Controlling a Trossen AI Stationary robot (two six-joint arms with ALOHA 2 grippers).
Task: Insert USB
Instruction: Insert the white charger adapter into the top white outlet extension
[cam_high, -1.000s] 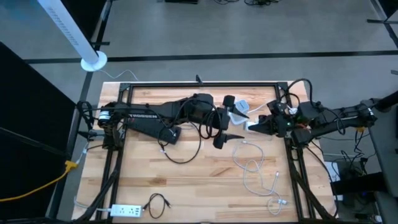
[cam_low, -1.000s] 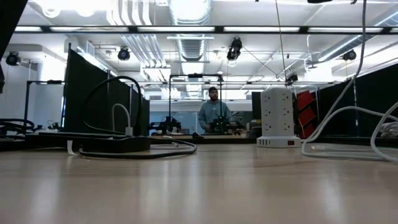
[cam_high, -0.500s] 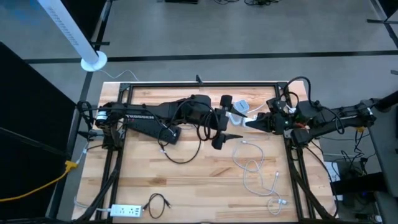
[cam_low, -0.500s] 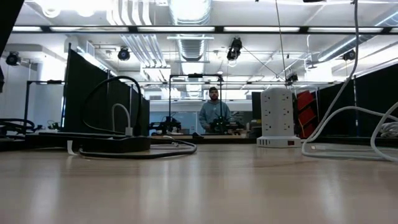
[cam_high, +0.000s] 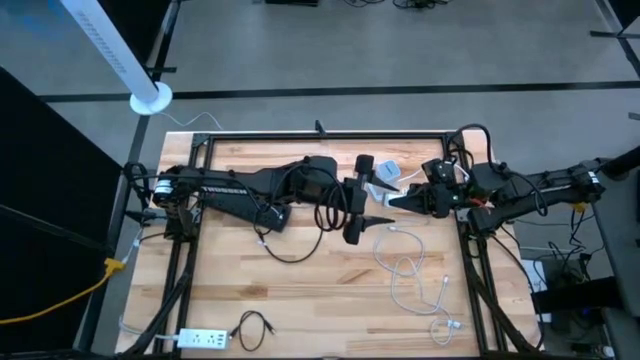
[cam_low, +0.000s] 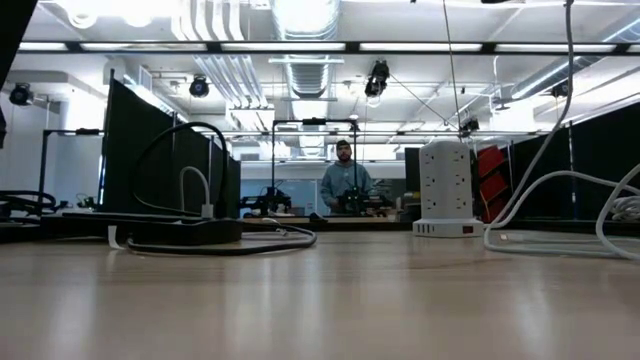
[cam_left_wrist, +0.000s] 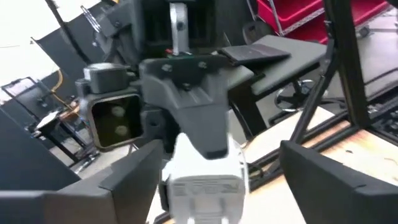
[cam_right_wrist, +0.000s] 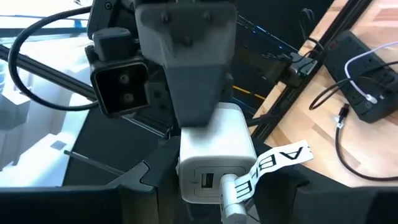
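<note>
Meeting above the far middle of the wooden table (cam_high: 300, 290), the two grippers face each other tip to tip. Left gripper (cam_high: 372, 203) has its fingers spread wide on either side of a white USB charger block (cam_right_wrist: 216, 157); whether they press its sides I cannot tell. Charger: boxy, rounded corners, glossy white, one dark rectangular port on the face turned to the right arm, raised lettering on the opposite face. Right gripper (cam_high: 392, 201) is part closed on the charger itself; a USB plug (cam_right_wrist: 231, 191) sits beside that port, which is empty. White cable tag with black letters (cam_right_wrist: 273, 163) hangs just behind the plug. White cable (cam_high: 410, 275) lies looped on the table near the right arm.
</note>
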